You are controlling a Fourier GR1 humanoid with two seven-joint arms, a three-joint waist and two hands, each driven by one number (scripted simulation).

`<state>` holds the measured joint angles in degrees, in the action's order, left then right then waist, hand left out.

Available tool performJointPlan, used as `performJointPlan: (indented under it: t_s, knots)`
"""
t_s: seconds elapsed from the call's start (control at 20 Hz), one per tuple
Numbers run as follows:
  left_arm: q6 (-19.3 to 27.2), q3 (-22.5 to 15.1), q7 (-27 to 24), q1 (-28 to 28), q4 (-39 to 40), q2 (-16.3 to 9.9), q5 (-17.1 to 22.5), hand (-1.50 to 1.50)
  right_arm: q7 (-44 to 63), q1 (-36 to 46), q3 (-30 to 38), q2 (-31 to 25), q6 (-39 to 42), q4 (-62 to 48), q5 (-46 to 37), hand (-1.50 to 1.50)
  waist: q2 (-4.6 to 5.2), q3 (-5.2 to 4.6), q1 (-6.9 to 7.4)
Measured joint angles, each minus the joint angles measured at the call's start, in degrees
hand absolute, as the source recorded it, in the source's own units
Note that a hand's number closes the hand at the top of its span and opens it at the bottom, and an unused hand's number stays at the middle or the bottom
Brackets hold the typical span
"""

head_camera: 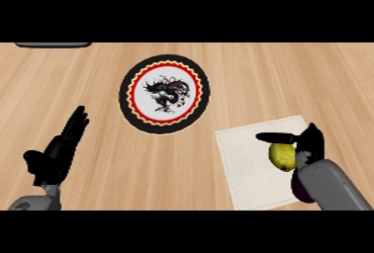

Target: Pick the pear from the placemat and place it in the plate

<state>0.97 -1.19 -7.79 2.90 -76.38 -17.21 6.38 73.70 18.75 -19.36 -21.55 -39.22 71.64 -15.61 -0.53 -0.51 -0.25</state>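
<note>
Nearest to us, the right hand (305,144) is curling round the pear (282,155), thumb reaching over the top of the fruit and the fingers not yet wrapped round it, so it is only closing on the pear over the white placemat (248,163). Whether the fruit is resting on the mat or just clear of it, the view is not telling. Over at the left edge, the left hand (57,153) is resting released, fingers straight and pointing up the desk (95,74). The pear is looking small and light, firm under a smooth yellow-green skin that could be slippery, and its rounded shape could be letting it roll; taking it round the wide belly seems the sound choice. Farther up, the plate (165,94), black-rimmed with a red band and a dark figure at its centre, is lying well apart from the mat, waiting. At the top left corner a dark object (53,45) is peeking in.
</note>
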Motion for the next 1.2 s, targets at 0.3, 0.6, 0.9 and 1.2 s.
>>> performJointPlan:
  t_s: [0.3, 0.6, 0.9, 1.2]
  knots:
    - [-0.85, 0.71, -0.25, -0.09, 0.07, -0.32, 0.15, 0.00, -1.96, -0.89, 0.27, 1.37, -0.38, -0.16, -0.49, 1.50, -0.18, -0.44, 0.19]
    - [-0.70, 0.54, 0.00, 0.88, 0.30, 0.47, -0.61, 0.00, -4.13, -0.93, 0.96, 1.63, 0.29, -0.73, 0.09, 1.50, -0.36, -0.79, 0.12]
    - [-0.73, 0.48, 0.32, 1.48, 0.80, 1.03, -0.96, 0.00, -9.95, -1.75, -5.05, 0.61, 1.56, 0.87, -3.10, 1.50, -0.26, -0.64, 0.34]
    - [-0.91, 0.82, 0.09, 1.14, 1.08, 0.95, -0.85, 0.00, -20.19, -2.65, -17.73, -5.58, 8.65, 5.86, -11.04, 1.50, -0.18, -0.17, 0.69]
